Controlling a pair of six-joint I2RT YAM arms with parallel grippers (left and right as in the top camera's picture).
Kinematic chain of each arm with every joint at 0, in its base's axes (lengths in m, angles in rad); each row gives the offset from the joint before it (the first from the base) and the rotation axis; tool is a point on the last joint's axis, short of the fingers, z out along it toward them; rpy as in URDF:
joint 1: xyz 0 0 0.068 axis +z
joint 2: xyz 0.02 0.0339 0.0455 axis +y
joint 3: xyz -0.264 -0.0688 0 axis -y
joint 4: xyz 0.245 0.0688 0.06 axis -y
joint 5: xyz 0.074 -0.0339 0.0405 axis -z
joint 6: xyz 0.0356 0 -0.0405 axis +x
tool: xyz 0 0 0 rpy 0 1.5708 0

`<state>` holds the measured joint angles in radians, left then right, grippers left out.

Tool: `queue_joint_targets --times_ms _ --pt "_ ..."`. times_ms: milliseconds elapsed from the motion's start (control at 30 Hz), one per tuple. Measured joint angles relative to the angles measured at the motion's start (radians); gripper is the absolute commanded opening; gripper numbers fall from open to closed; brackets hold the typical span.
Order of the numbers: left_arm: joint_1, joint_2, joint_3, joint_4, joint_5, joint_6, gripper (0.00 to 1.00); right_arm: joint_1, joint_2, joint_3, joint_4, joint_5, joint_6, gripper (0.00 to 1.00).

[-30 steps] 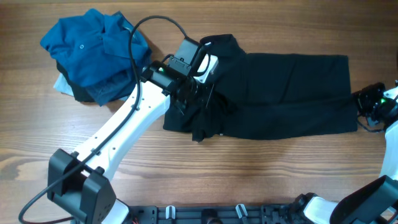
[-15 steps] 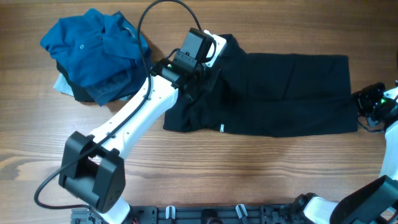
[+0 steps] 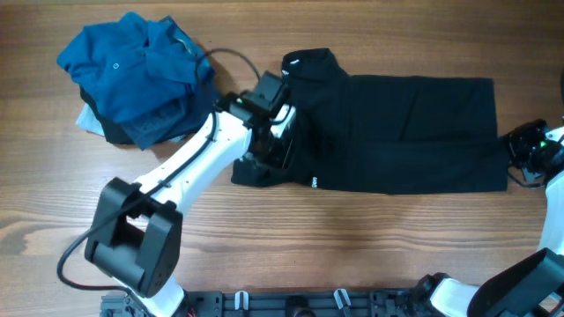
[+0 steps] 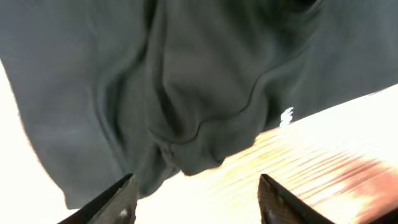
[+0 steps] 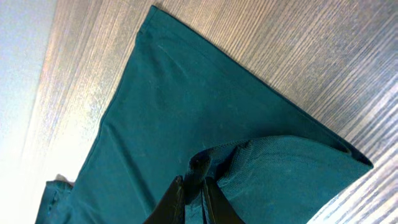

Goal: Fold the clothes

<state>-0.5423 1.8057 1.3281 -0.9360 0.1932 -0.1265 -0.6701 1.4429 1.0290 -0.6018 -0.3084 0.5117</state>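
Black shirt (image 3: 414, 123) hem in right tool (image 5: 194, 175)

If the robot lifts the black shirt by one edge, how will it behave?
The black shirt probably droops limply: soft wrinkles bunch near the left hand. It seems thin, so likely light. Pulled, it may slide on the smooth wooden table.

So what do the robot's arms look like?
Each arm is a long white tube with chunky black joints. The left arm has a thin black cable looping over it and a boxy black shoulder. The left gripper has two dark, flat fingers. The right arm has a tiny green light near its wrist.
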Motion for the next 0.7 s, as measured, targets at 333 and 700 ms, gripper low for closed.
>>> queue_joint_targets --times_ms 333,700 --pt "-0.001 0.010 -0.162 0.174 0.061 -0.016 0.04 0.000 0.000 0.000 -0.003 0.025 0.000 0.10" --pt "0.165 -0.006 -0.188 -0.006 -0.010 -0.014 0.04 0.000 0.000 0.000 -0.022 0.182 -0.004 0.21"
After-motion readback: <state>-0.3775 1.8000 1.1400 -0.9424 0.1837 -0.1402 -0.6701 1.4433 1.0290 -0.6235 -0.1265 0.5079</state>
